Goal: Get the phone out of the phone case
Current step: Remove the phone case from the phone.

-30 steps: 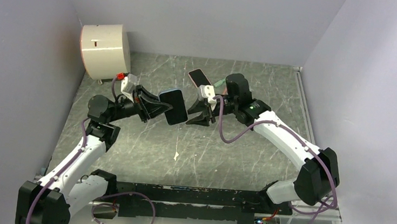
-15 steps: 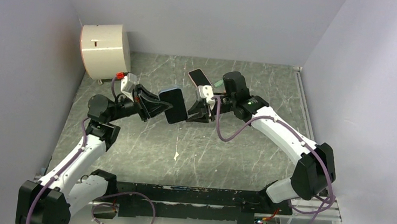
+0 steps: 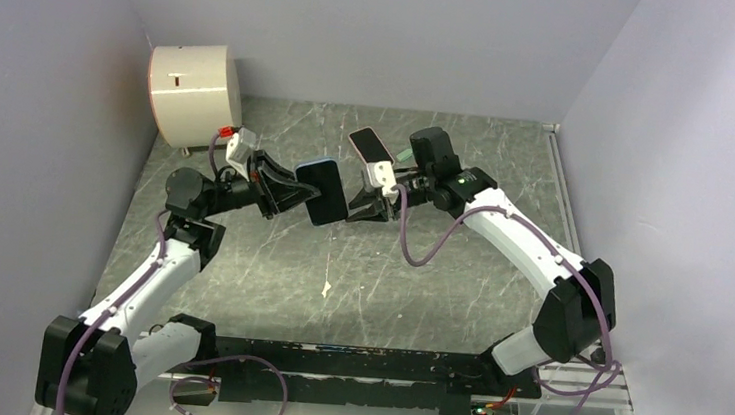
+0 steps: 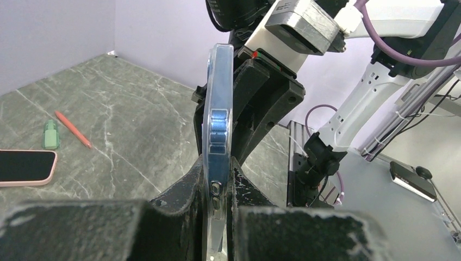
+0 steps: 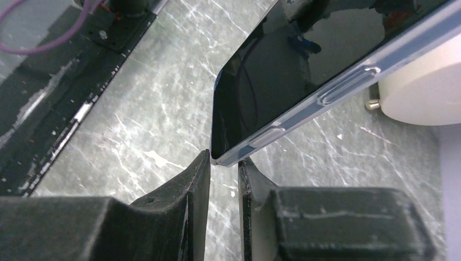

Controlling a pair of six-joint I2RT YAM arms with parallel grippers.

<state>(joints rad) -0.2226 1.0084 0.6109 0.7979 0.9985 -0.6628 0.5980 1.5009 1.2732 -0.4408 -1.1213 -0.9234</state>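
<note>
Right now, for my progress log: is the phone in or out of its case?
In: the phone sits flush inside the clear case, both gripped by the left claw.

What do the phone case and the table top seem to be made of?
The phone case looks like clear, glossy soft plastic: its rim is see-through, with moulded button bumps. The table top looks like grey-green stone with white veins, perhaps marble or only a printed sheet.
</note>
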